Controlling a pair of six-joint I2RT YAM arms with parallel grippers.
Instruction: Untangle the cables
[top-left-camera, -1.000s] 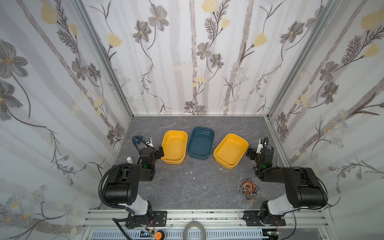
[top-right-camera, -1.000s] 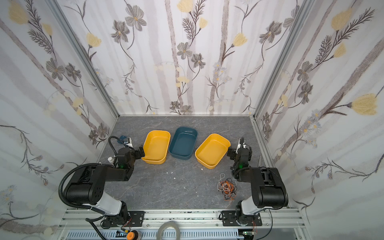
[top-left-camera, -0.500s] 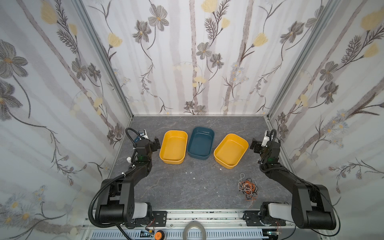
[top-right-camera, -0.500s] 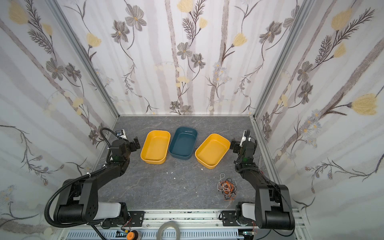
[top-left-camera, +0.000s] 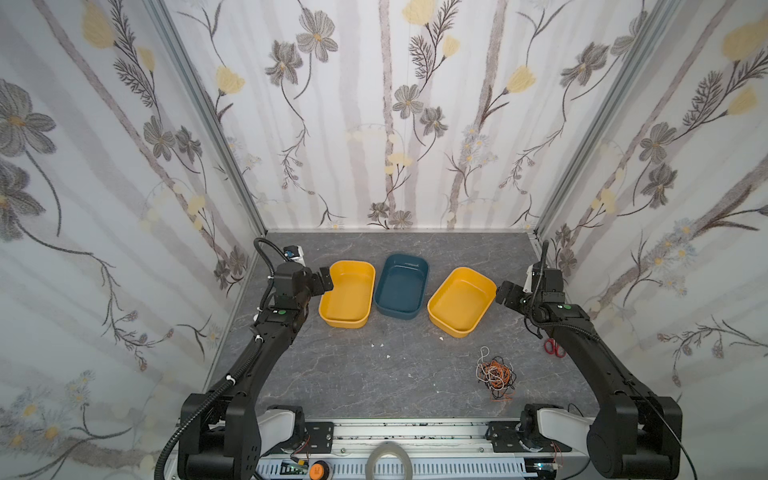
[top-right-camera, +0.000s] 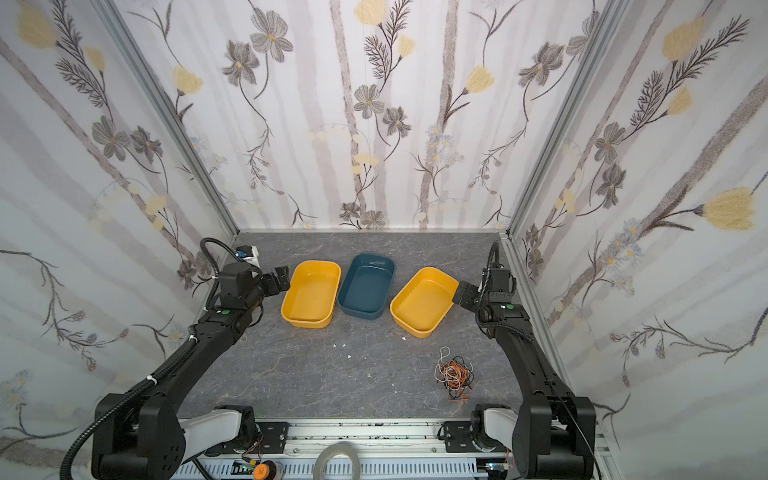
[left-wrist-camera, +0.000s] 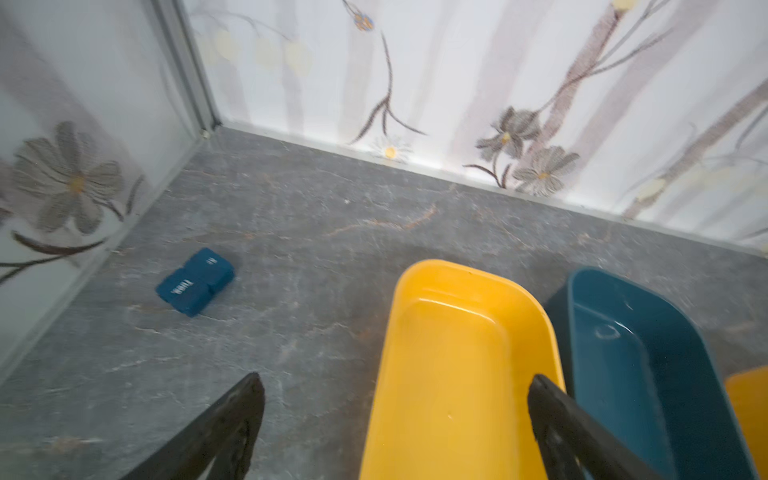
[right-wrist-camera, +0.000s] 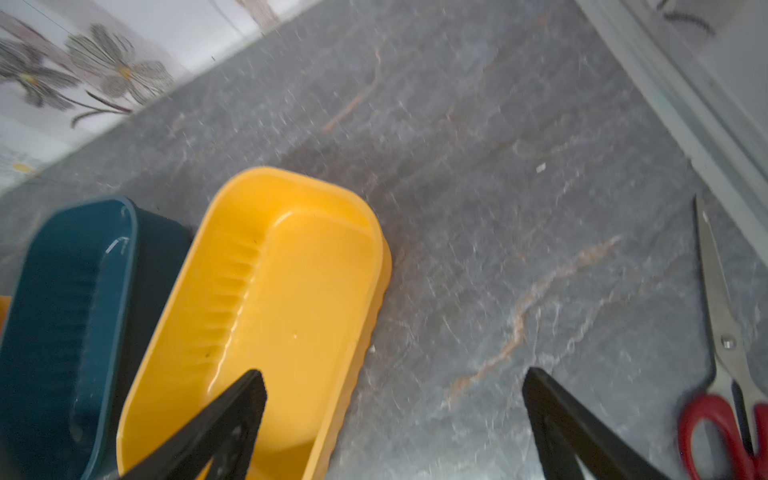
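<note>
The right gripper (right-wrist-camera: 394, 372), jaws wide and empty, hangs by the end of the right yellow tray (top-left-camera: 461, 301), near the right edge of the worktop (top-left-camera: 353, 374). The left gripper (left-wrist-camera: 395, 380), equally wide, is by the left yellow tray (top-left-camera: 347, 295). The cables (top-left-camera: 494, 374) lie knotted near the front edge, toward its right corner, untouched. Better to pinch one loose outer loop than the dense middle.
</note>
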